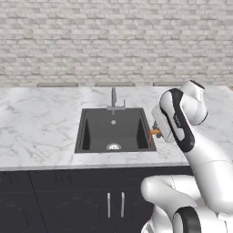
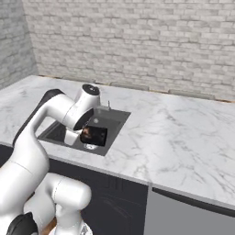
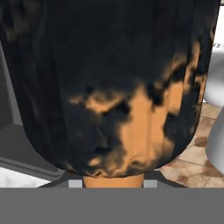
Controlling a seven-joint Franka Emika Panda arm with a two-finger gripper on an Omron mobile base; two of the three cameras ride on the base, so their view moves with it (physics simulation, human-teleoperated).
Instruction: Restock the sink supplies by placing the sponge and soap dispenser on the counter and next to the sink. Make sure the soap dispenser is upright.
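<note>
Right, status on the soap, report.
Hand shut on soap dispenser, nozzle sideways, not upright. Held at the sink's right edge, not yet on counter. Nothing seen in the way.

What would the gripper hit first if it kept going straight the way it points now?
The soap dispenser: its black body sits right at the gripper, its orange neck already between the jaws. Beyond it lies the sink edge, though depth there is unclear.

I can read no text, label, brand, number or sign anywhere: none on the soap dispenser (image 3: 109,87) with its black and orange blotches, nor on the table (image 1: 41,123), the sink (image 1: 113,129) or the brick wall (image 1: 113,36).
</note>
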